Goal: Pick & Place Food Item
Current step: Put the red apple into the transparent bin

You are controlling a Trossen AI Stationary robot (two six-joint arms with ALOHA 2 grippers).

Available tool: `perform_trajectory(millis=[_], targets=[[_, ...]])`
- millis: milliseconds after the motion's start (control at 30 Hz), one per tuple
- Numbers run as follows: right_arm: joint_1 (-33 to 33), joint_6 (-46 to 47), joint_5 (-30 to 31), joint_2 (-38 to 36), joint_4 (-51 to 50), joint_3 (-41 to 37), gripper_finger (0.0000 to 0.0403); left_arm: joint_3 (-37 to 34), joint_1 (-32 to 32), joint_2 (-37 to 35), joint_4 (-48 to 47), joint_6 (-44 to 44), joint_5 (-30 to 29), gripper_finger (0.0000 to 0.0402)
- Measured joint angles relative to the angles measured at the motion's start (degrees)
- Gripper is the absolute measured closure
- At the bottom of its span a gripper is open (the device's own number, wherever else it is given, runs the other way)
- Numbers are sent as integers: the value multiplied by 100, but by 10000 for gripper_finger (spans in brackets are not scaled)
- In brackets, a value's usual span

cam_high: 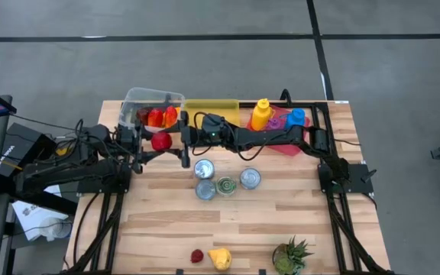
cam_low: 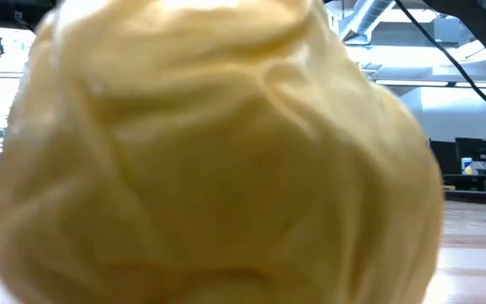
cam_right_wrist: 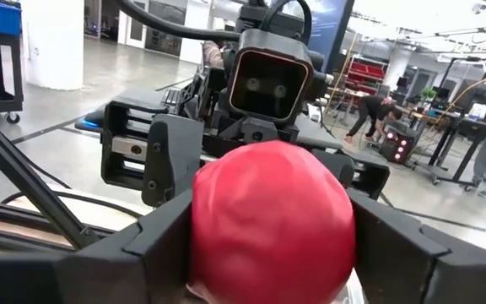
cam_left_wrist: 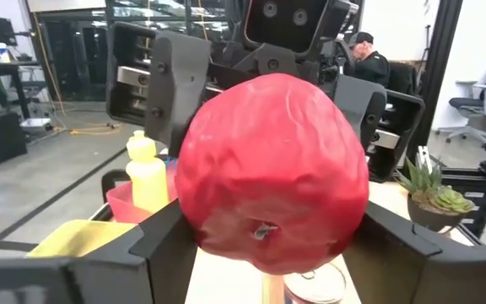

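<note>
Red apple (cam_left_wrist: 272, 186) fills both facing pincers' gap, tins (cam_high: 225, 182) just beside.

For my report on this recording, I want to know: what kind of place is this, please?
Probably a large robotics lab or workshop, not a home. The wooden table stands on a bare grey concrete floor, exposed ducts run under the ceiling, and people work at carts and equipment in the open hall behind.

No legible text, labels or numbers anywhere
</note>
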Motion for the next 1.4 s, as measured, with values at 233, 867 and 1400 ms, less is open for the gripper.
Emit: perform_trajectory(millis=[233,867,1400], targets=[[29,0,52,28,-6,11,88,-11,4,28,39,101,6,177],[496,-297,-300,-574,-446,1,38,-11,9,244,-172,149,-1001,179],[1597,-401,670,-343,-1329,-13,40,-251,520,1386,167,255,-3284,180]])
